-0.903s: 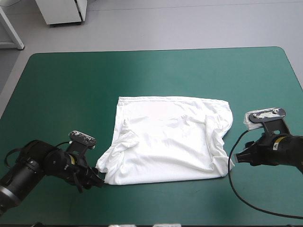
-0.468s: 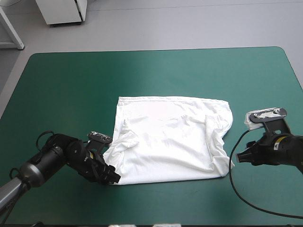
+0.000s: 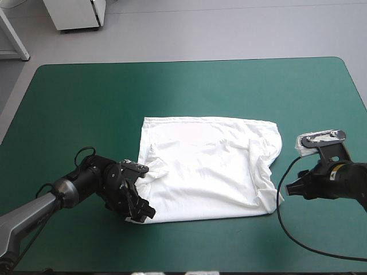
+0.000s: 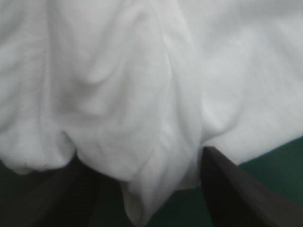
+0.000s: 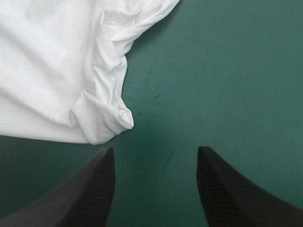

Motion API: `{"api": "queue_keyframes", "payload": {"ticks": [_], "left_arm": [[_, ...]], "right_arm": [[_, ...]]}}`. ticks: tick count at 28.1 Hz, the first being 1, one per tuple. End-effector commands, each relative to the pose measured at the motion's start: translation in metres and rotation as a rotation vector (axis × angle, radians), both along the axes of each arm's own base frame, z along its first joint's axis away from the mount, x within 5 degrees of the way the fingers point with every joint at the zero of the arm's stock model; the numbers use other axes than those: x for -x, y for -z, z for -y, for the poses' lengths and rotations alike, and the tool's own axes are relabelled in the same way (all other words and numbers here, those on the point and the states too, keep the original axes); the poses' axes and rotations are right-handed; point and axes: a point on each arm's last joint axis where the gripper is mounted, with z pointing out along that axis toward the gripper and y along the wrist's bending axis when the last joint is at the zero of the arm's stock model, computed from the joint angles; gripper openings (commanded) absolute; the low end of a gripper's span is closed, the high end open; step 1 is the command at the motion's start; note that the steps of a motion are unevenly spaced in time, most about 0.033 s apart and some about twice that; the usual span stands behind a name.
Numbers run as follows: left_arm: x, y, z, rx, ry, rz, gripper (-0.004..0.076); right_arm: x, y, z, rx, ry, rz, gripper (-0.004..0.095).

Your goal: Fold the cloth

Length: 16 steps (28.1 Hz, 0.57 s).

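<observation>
- High view: the T-shirt (image 3: 206, 169) is lying spread flat on the teal-green cover (image 3: 86, 91), around the table's middle and toward its near edge. The left gripper (image 3: 139, 209) is resting at the shirt's near-left corner, and the right gripper (image 3: 288, 189) is sitting just beside the near-right one (finger spacing is unreadable from up here).
- Left wrist view: this one is settling it. The fingers (image 4: 227, 189) are standing apart, with a rumpled lip of hem lying loose between them, not pinched. The step in hand looks like taking hold of this corner, and the next move calls for closing on that lip.
- Right wrist view: its fingers are partly open over bare cover. The bunched corner (image 5: 106, 118) is lying just ahead, off toward one finger, so this arm probably needs to advance and shift sideways before gripping.
</observation>
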Motion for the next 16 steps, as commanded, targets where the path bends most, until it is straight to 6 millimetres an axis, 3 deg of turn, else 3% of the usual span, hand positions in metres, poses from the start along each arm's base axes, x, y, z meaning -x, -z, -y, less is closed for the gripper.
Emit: {"api": "queue_keyframes", "payload": {"ticks": [1,4,9,16], "left_arm": [[-0.011,0.021,0.008,0.016,-0.020,0.009,0.0434],[-0.013,0.032,0.011,0.013,-0.010,-0.023,0.0321],[-0.016,0.036,0.013,0.017,0.028,-0.005,0.0009],[-0.017,0.036,0.013,0.024,0.030,0.003,-0.0009]], "right_arm": [[-0.008,0.009,-0.006,-0.033,-0.018,-0.024,0.0505],[-0.010,0.035,-0.013,-0.067,-0.059,-0.115,0.0505],[-0.015,0.066,-0.018,-0.100,-0.077,-0.120,0.0506],[-0.033,0.091,-0.024,-0.091,-0.102,-0.195,0.0506]]}}
